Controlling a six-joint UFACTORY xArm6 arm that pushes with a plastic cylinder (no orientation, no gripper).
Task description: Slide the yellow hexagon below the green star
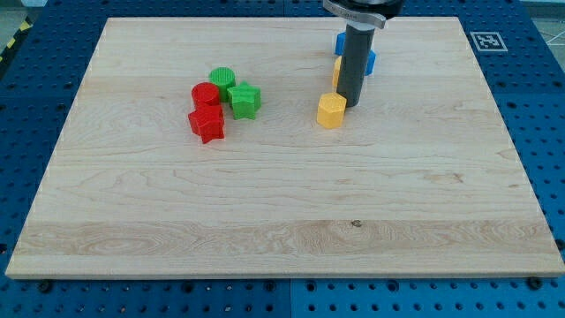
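Yellow hexagon: the yellow hexagon [331,110] sat right of the board's centre, toward the view's top, well apart from the cluster on the view's left.
Green star: the green star [244,100] lay at the right edge of that cluster, touching or nearly touching the red cylinder [205,94], with the green cylinder [222,79] just above and the red star [207,124] below-left.
My tip: my tip [350,106] stood just beside the hexagon's upper-right edge, touching it or very close to it; the gap was too fine to judge.
Behind the rod: a blue block [367,60] and a sliver of a yellow-orange block [336,73] showed, their shapes mostly hidden by the rod.
Step in hand: the push should have run toward the view's left and slightly down, keeping the tip behind the hexagon's centre so it did not spin off the side.
Care: the hexagon had to stop under the star, to the right of the red star, without nudging either.
Pincer: none was fitted; the arm ended in a bare rod, so nothing was grasped and there was no opening to report.
Surface: the wooden board [265,212] lay bare along the intended path.
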